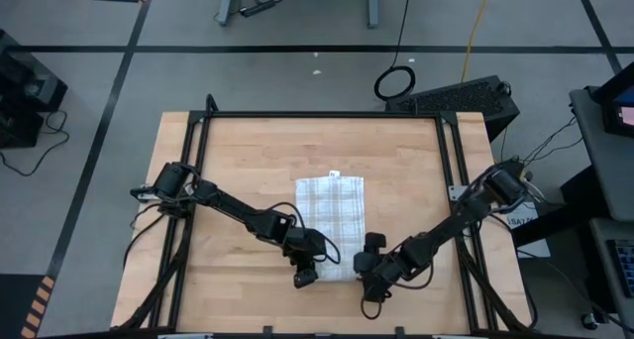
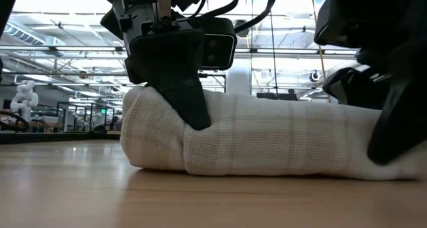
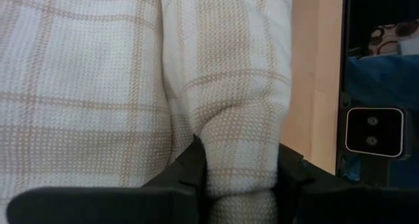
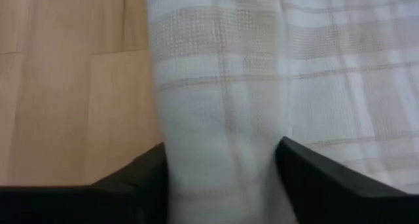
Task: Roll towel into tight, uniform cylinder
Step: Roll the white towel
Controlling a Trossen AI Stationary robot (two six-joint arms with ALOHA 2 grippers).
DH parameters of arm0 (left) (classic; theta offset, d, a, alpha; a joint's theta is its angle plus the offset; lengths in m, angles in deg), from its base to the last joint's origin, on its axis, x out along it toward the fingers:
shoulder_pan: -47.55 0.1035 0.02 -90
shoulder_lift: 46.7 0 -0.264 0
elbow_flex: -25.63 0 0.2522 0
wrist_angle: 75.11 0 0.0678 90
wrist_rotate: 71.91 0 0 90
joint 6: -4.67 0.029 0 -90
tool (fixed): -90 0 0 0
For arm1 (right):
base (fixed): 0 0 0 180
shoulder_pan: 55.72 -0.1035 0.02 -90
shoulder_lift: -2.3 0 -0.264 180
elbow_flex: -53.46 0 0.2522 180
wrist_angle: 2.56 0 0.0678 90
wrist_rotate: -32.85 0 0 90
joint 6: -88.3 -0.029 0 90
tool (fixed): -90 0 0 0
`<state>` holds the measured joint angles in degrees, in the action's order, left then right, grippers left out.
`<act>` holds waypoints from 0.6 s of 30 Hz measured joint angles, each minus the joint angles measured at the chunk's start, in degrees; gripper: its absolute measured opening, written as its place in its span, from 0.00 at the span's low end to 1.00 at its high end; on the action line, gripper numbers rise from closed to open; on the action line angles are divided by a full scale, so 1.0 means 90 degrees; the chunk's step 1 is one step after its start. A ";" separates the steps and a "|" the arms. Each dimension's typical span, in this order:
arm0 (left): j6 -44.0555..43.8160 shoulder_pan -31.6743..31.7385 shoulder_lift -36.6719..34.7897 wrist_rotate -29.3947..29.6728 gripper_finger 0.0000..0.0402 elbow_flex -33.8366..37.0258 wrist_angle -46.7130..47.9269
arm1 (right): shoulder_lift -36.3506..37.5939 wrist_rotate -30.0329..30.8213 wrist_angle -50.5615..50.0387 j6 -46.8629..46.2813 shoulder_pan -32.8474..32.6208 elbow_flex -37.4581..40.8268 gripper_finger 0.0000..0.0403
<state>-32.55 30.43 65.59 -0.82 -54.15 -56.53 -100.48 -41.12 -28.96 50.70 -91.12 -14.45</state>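
The white checked towel [image 1: 332, 208] lies in the middle of the wooden table [image 1: 238, 151]. Its far part is spread flat, with a small tag [image 1: 335, 173] on the far edge. Its near part is wound into a roll [image 2: 267, 145] that rests on the tabletop along its length. My left gripper [image 1: 305, 272] is shut on the roll's left end. My right gripper [image 1: 369, 260] is closing on the roll's right end. The low view shows the roll thicker at the left end than at the right. My left gripper pinches the roll's left end [image 3: 239, 165] between its two fingers [image 3: 190, 175], one on the near side and one on the far side. The fingers slant down from the left and lie across the roll, denting it in. The roll rests on the table. My right gripper has the roll near its right end [image 4: 222, 165] between its two open fingers [image 4: 308, 175], the cloth filling the gap between them. The fingers slant down from the right and lie across the roll. The roll stays on the table.
Bare wood lies to the left, right and far side of the towel. Black frame rails [image 1: 198, 180] run along the table's left and right sides. The two arms reach in from the side edges and meet at the near middle.
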 joint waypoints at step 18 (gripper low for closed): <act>0.0149 0.0356 0.0000 -0.1911 0.25 0.0002 -0.0330 | -0.0184 -0.2925 0.0744 -0.0034 0.0761 -0.0005 0.09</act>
<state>-31.21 33.63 65.59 -18.03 -54.13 -59.50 -102.14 -67.44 -22.27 50.39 -84.27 -14.49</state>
